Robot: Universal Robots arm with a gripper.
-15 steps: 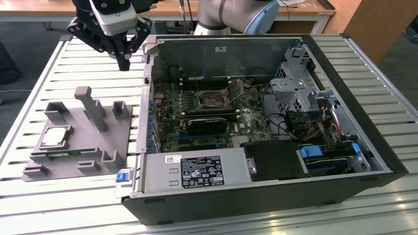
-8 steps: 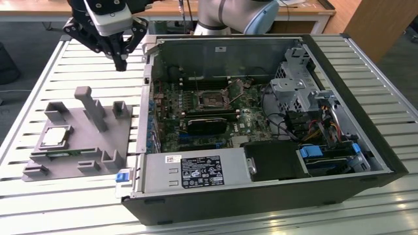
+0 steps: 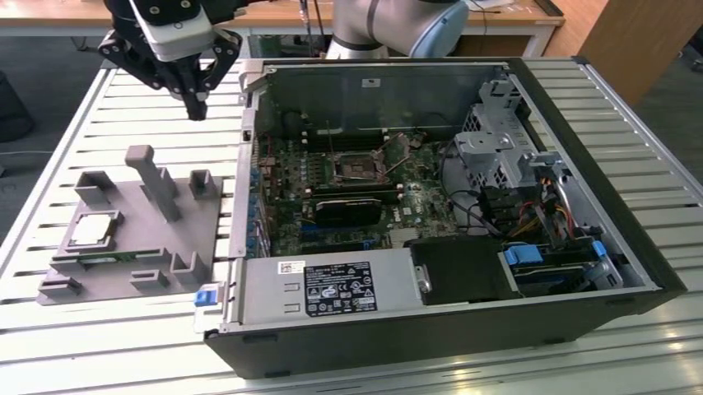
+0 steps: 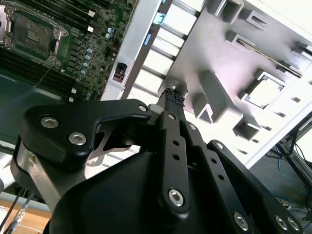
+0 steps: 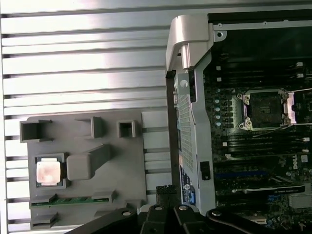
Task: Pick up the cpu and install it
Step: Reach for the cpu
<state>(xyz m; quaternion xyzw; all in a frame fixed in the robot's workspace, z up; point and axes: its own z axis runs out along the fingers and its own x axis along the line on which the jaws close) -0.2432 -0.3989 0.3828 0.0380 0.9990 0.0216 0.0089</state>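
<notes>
The cpu is a small silvery square chip lying flat in a recess of the grey holder at the exterior view's left. Both wrist views show the cpu in that recess. My gripper hangs high above the slatted table, beyond the holder's far edge and beside the case's corner, well away from the chip. Its fingertips meet, shut on nothing. The empty black socket sits open on the motherboard inside the case, and the socket has its metal frame around it.
An open computer case lies on its side across the slatted metal table. A green memory stick lies in a slot of the holder, and a tall grey post rises from it. The case's metal rim stands between holder and motherboard.
</notes>
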